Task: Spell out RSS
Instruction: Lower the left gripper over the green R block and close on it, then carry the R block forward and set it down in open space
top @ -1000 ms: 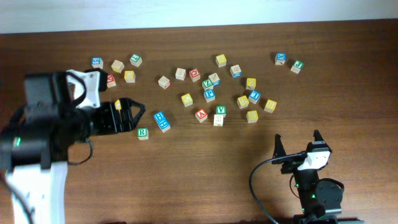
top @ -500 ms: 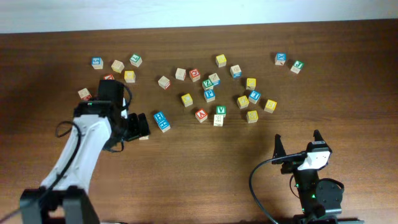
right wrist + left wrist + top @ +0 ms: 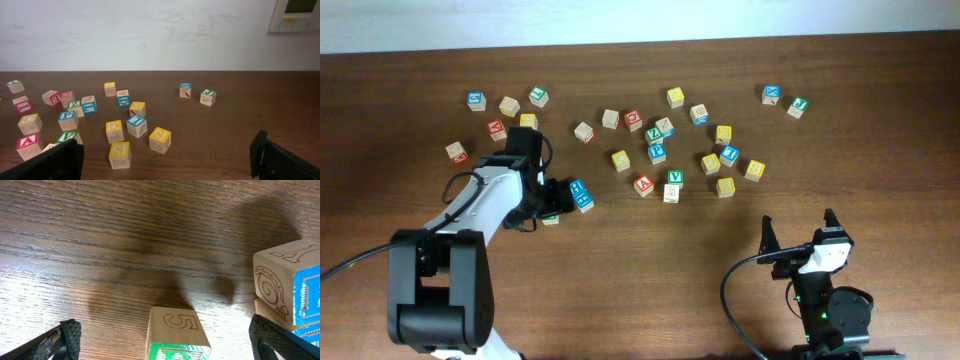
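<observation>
The green R block [image 3: 551,218] lies on the table at the left, partly under my left gripper [image 3: 550,207]. In the left wrist view this green block [image 3: 177,335], with a "5" on its side, stands between the open fingers of my left gripper [image 3: 172,342], and neither finger touches it. Two yellow S blocks [image 3: 120,154] [image 3: 160,139] lie in front of my right gripper [image 3: 167,162], which is open and empty. From overhead they lie at the right of the cluster [image 3: 725,186] [image 3: 755,169], and my right gripper [image 3: 800,235] is near the front edge.
Two blue blocks [image 3: 581,195] sit just right of the green block, close to my left gripper's right finger [image 3: 287,280]. Several more letter blocks are scattered across the back of the table, among them a red A block [image 3: 644,185] and a green V block [image 3: 675,177].
My left arm has come down from high above the table and its open gripper has moved right and settled over the green R block. The right arm has not moved.
</observation>
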